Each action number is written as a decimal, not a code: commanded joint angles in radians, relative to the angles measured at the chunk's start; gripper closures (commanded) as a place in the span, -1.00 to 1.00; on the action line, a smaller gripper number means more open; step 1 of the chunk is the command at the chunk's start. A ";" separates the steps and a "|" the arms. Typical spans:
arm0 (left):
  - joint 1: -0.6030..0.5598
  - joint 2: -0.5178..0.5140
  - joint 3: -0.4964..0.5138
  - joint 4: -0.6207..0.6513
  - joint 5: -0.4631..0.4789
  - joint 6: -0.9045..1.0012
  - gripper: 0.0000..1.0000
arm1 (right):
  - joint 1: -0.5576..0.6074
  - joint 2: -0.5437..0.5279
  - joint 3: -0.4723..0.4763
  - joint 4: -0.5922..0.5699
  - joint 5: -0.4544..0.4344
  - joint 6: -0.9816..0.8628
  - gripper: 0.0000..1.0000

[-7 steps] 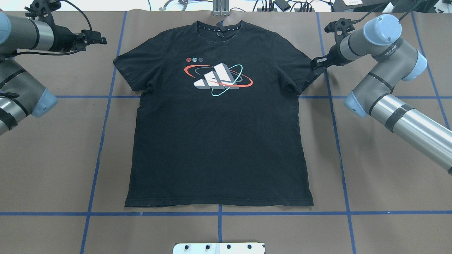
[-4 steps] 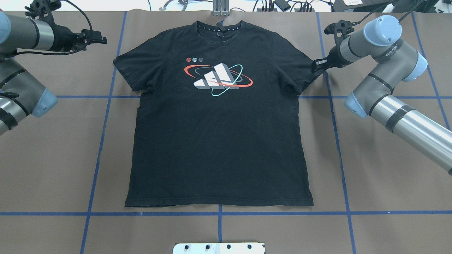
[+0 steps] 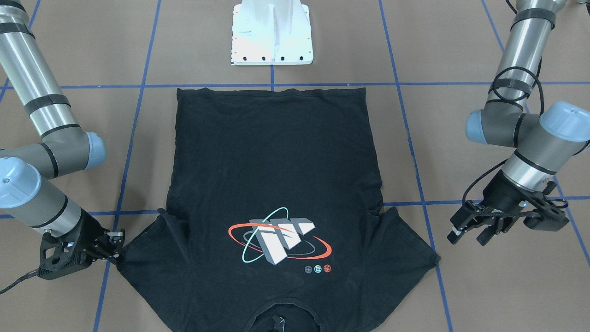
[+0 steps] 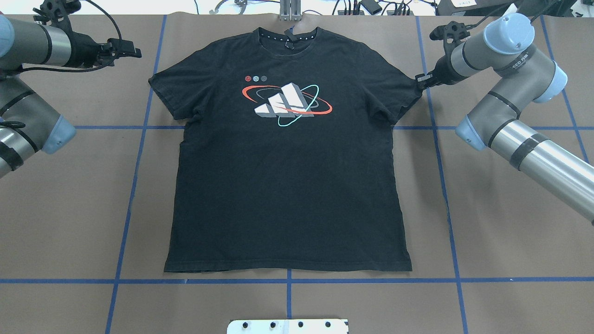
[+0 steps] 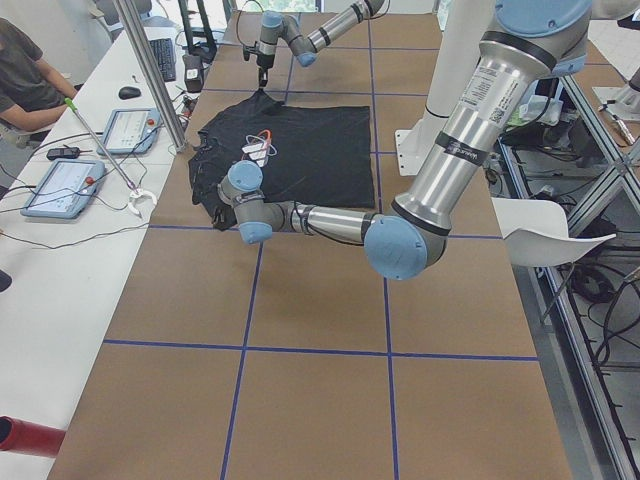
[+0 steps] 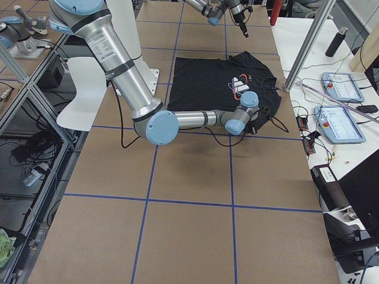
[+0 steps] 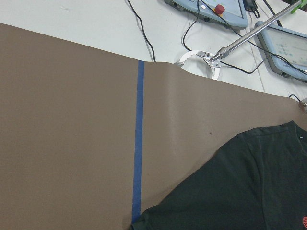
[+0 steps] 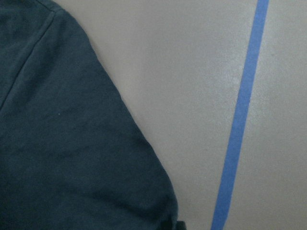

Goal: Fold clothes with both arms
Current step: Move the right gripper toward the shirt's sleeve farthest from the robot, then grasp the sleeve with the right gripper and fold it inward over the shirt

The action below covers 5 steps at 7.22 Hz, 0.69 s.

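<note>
The black T-shirt point(image 4: 287, 185) lies flat and face up on the brown table, collar at the far edge, with its white-grey block graphic point(image 4: 287, 104) on the chest. It also shows in the front view point(image 3: 276, 161). My right gripper point(image 4: 419, 83) is low at the tip of the shirt's right-hand sleeve point(image 3: 133, 258); its jaws are closed on the sleeve edge point(image 3: 115, 249). The right wrist view shows that sleeve corner point(image 8: 72, 143) close up. My left gripper point(image 4: 134, 50) is open and empty above bare table, clear of the other sleeve point(image 3: 468, 236).
The white pedestal base point(image 3: 272, 32) stands at the near edge behind the hem. Blue tape lines point(image 4: 287, 280) grid the table. Operator tablets point(image 7: 211, 9), cables and a metal pole point(image 5: 150, 70) lie past the far edge; a person point(image 5: 25, 75) sits there.
My right gripper has closed on the sleeve tip. The left arm and the shirt have barely moved.
</note>
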 commanded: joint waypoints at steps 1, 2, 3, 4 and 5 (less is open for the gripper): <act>0.000 -0.001 -0.001 0.000 -0.001 0.001 -0.98 | 0.023 0.042 0.001 -0.006 0.050 0.007 1.00; 0.000 -0.001 -0.001 0.000 -0.001 0.000 -0.98 | 0.037 0.085 0.001 -0.057 0.089 0.007 1.00; 0.000 -0.001 0.001 0.002 -0.001 0.001 -0.99 | 0.038 0.128 0.001 -0.092 0.107 0.007 1.00; 0.000 -0.001 0.001 0.002 -0.001 0.001 -0.98 | 0.034 0.174 0.000 -0.124 0.107 0.012 1.00; 0.000 -0.001 0.003 0.002 -0.001 0.001 -0.99 | 0.020 0.226 -0.003 -0.153 0.109 0.063 1.00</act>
